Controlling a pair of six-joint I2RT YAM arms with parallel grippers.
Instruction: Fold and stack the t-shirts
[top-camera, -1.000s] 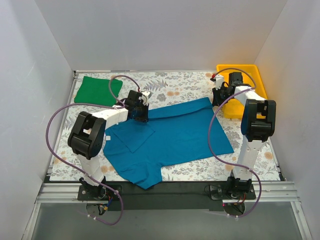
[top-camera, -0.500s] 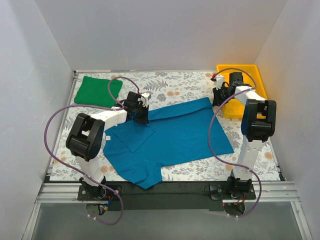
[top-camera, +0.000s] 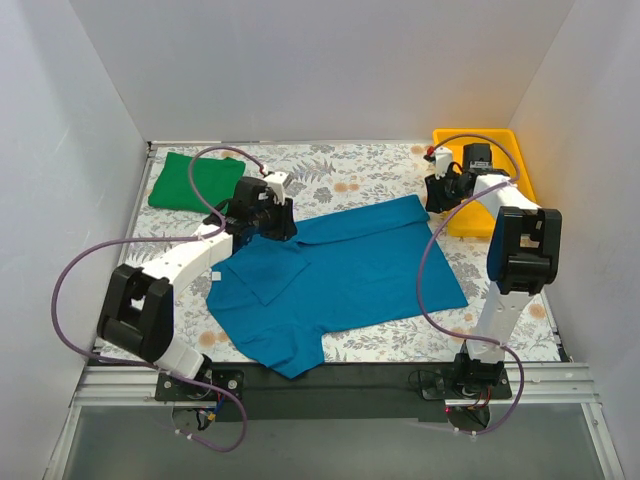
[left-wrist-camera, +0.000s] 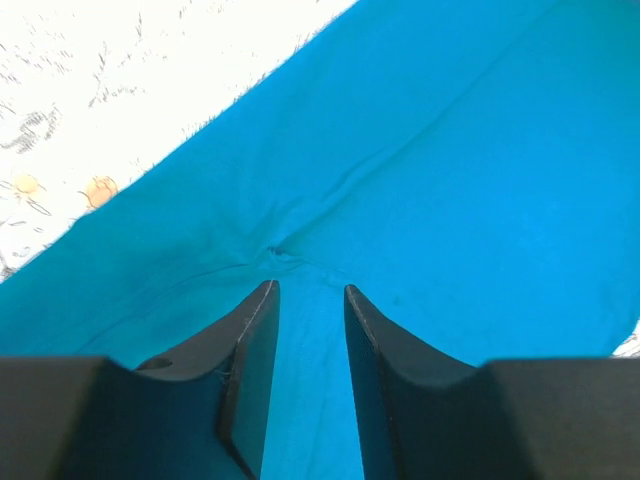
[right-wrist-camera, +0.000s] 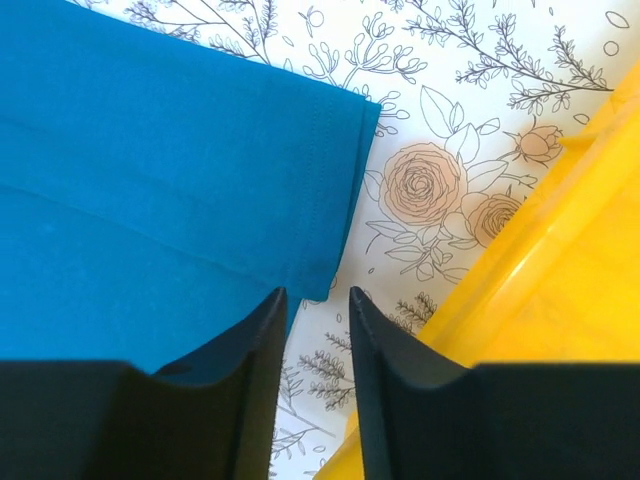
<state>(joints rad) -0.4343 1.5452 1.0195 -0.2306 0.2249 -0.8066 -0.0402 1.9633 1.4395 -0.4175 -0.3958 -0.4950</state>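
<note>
Now L fingers (left-wrist-camera: 250, 380) parted over teal shirt (top-camera: 350, 270); R fingers (right-wrist-camera: 255, 390) parted.

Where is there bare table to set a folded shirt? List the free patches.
Free: the far strip of table between the green shirt and the yellow tray; the near-right strip between the teal-blue shirt and the table's edge. Crowded: the centre under that shirt, and both far corners.

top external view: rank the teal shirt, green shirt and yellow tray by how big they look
1. teal shirt, spread out
2. yellow tray, partly hidden
3. green shirt, folded
</note>
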